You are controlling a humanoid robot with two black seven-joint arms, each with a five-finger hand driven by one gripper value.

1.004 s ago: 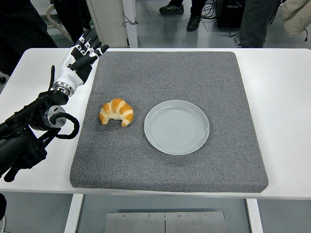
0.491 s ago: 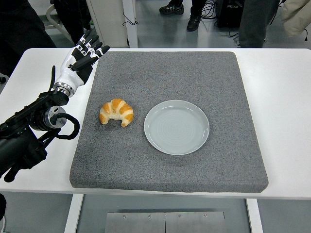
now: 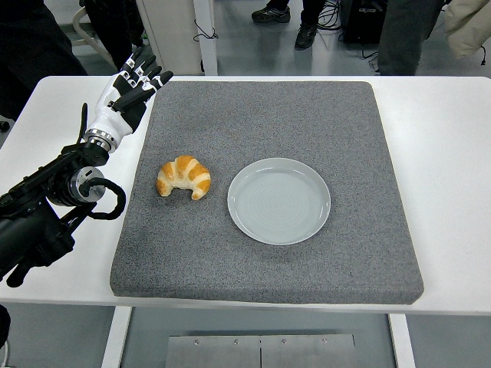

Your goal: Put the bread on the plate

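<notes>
On the grey mat (image 3: 307,115) I see the bread (image 3: 184,177) just beside the plate (image 3: 279,201), at its nine o'clock, apart from it. Its long axis runs left-right, both tips pointing toward six o'clock. My left hand (image 3: 123,96) hovers at the bread's eleven o'clock, fingers (image 3: 147,74) extended, holding nothing.

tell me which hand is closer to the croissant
Left. The left hand hovers open at the mat's far-left corner, beyond and left of the croissant. The right hand is out of view.
</notes>
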